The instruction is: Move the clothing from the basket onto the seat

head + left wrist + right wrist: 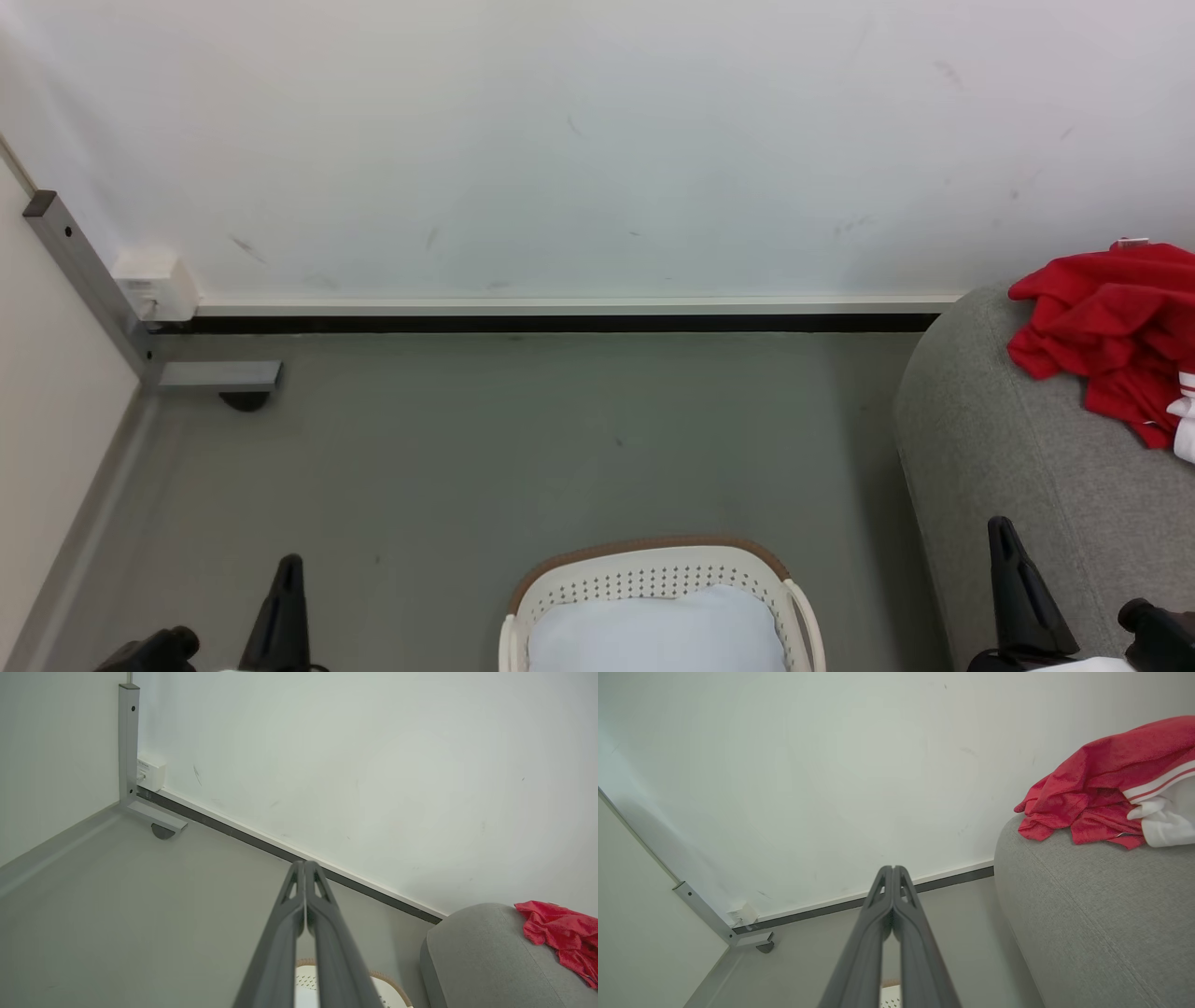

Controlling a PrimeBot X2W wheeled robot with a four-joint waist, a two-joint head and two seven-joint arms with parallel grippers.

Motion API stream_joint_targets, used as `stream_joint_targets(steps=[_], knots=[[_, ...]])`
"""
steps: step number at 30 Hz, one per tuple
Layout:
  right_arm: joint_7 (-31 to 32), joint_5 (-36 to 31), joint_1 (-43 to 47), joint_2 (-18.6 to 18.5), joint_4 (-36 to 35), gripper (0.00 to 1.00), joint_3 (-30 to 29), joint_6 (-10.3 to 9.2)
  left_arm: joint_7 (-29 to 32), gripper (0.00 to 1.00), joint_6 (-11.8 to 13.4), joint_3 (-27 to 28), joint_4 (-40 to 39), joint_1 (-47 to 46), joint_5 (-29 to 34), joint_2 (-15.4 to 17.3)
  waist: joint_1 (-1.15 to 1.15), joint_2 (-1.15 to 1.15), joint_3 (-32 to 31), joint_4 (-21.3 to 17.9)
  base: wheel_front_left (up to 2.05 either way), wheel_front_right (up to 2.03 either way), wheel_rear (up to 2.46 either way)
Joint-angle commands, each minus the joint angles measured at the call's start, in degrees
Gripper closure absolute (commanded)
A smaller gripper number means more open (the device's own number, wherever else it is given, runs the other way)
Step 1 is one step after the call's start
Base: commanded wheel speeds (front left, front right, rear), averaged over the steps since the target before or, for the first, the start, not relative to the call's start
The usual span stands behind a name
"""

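Red clothing (1106, 322) lies crumpled on the rounded end of the grey seat (1008, 467), close to the white wall (597, 140), with a white striped cuff at its near edge. The basket (653, 565) stands on the grey floor (467, 448) near the seat, apart from it, and holds pale clothing. The left gripper (289, 565) and right gripper (1002, 527) are both clenched, fingers pressed together on nothing. The left shows over bare floor, the right against the seat's rounded side. In the far left corner, a grey metal post (79, 261) with a foot bracket stands beside a small white box (157, 283) at the baseboard (560, 306).
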Motion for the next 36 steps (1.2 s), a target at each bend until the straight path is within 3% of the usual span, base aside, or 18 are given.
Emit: stream_joint_targets(steps=[1, 36], knots=[[0.4, 2.21, -1.72, -0.42, -0.63, 1.0, -0.42, -0.02, 0.48, 1.0, -0.12, 0.16, -1.14, -1.55, -2.29, 0.37, 0.0, 0.0, 0.01, 0.03, 0.0, 0.0, 0.0], [7.25, 29.58, -3.25, -0.8, 0.33, 1.0, -3.65, -0.06, 7.74, 1.0, -0.33, 0.67, -1.75, -3.16, -30.96, 0.41, 0.0, 0.0, 0.21, 0.68, 0.0, 0.0, 0.0]])
